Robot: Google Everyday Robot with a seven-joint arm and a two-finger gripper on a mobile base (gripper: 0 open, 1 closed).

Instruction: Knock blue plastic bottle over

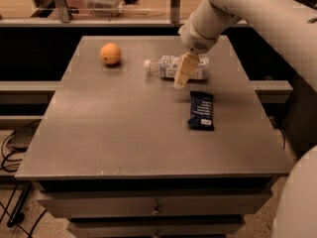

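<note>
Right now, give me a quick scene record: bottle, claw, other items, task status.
bottle: blue plastic bottle lying on its side, white cap pointing toward the ball
claw: claw in front of the bottle's middle, tip above the table
other items: orange ball at the far left; dark snack wrapper flat, nearer the camera than the bottle
surface: grey table
task status: bottle is down, looks done
</note>
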